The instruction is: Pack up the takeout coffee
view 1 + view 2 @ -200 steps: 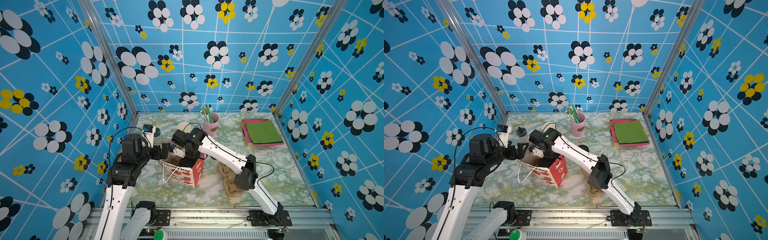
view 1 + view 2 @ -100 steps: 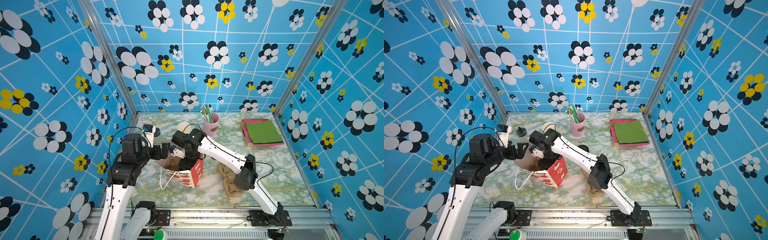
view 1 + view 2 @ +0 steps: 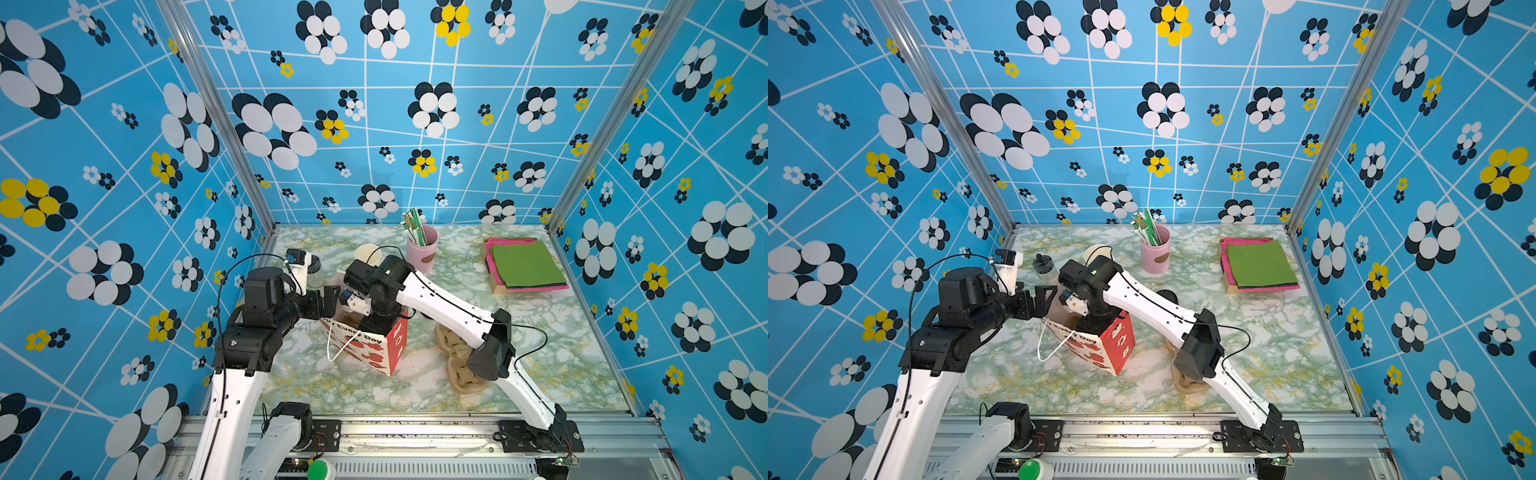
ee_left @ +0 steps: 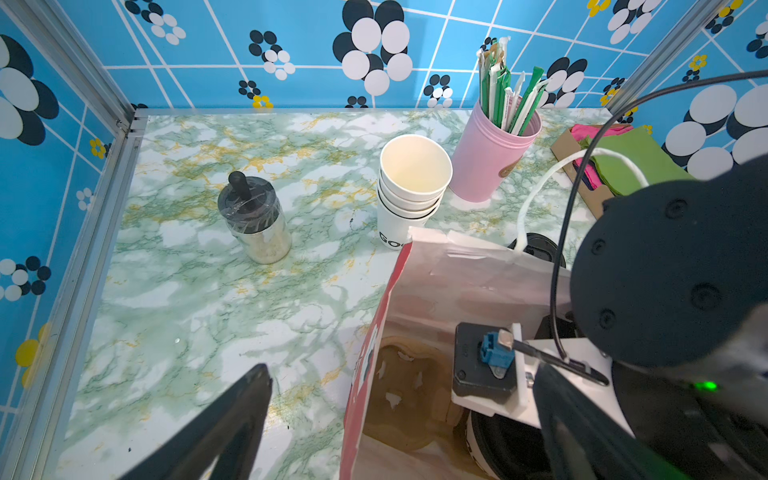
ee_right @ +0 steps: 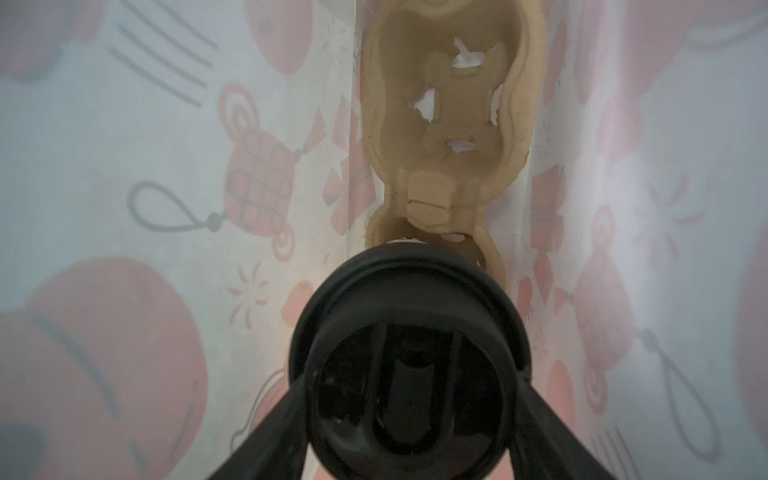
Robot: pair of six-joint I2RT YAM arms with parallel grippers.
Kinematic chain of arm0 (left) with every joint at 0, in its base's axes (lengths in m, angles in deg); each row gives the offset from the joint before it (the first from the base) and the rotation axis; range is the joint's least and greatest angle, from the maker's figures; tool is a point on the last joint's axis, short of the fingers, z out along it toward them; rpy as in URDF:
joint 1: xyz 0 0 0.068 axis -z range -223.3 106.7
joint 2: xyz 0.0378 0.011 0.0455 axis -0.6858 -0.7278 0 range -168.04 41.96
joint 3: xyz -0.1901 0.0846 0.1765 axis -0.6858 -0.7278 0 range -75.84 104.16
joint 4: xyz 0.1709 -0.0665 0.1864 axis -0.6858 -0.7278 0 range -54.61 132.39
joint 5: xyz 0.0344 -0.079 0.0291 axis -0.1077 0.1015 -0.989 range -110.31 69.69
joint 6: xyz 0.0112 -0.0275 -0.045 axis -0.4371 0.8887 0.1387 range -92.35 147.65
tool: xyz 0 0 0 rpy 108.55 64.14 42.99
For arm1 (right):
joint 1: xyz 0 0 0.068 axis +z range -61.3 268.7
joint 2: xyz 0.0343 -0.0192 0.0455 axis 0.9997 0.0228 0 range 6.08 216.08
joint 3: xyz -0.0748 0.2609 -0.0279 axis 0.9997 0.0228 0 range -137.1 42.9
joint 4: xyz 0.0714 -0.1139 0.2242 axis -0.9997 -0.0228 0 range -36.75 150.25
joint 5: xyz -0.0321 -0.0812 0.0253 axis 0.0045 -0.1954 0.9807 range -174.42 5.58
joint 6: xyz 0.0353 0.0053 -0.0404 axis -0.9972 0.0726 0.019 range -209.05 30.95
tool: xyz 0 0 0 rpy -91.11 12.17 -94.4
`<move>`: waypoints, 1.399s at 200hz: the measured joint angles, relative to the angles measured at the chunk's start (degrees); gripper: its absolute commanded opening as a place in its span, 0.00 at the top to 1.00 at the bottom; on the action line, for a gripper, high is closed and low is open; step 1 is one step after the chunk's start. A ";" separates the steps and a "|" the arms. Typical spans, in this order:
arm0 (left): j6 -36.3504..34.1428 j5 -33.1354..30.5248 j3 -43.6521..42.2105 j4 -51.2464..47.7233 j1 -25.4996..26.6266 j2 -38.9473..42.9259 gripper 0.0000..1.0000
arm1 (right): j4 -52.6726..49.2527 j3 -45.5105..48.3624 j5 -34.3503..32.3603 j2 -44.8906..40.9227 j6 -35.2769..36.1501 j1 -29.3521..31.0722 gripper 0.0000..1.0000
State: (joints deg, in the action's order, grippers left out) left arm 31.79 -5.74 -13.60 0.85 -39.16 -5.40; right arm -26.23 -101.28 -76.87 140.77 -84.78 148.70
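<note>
Right gripper (image 5: 409, 378) is at the same depth in the bag (image 3: 374, 353) as a second ago. Its fingers (image 5: 266, 432) press both sides of the coffee (image 5: 409, 291). Only the round black lid with its raised rim shows, over the near pocket of the brown carrier (image 5: 440, 124), with paper walls close on each side. Left gripper (image 3: 326, 300), spread wide, straddles the bag's rim left of centre in both top views; contact is unclear. Bare table (image 3: 316, 374) lies lower left of the bag.
</note>
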 measured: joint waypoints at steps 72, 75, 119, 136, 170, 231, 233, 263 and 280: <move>0.83 -0.02 0.00 0.00 0.00 -0.22 0.01 | -0.09 -0.35 -1.51 -0.11 1.05 0.02 0.36; 0.83 -0.02 0.00 0.00 -0.02 -0.26 0.01 | -0.09 -0.37 -1.51 -0.15 1.05 0.04 0.36; 0.83 -0.04 0.00 0.00 -0.02 -0.72 0.01 | -0.02 -3.21 -1.53 -1.09 1.75 0.35 0.36; 1.09 0.02 0.00 0.20 -0.02 -0.87 0.01 | -0.26 -3.50 -1.68 -2.32 2.16 0.37 0.36; 1.31 0.00 0.07 2.73 -0.02 -0.85 0.01 | -1.01 -4.15 -2.58 -3.54 2.40 0.35 0.36; 1.44 -0.04 0.07 2.32 -0.07 -0.92 0.01 | -1.07 -7.06 -4.26 -7.32 2.36 0.35 0.36; 1.44 -0.04 0.07 2.29 -0.07 -0.92 0.01 | -1.07 -7.21 -4.28 -7.54 2.36 0.35 0.36; 1.44 -0.04 0.07 2.27 -0.07 -0.92 0.01 | -0.55 -8.70 -4.66 -11.37 2.36 0.35 0.36; 1.44 -0.04 0.07 2.27 -0.07 -0.92 0.01 | -0.07 -8.98 -5.22 -12.85 2.38 0.35 0.36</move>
State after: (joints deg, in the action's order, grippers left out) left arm 33.24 -5.78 -13.54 3.13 -39.22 -6.32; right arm -26.29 -110.26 -82.10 127.92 -82.40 149.05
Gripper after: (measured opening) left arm 0.993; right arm 0.651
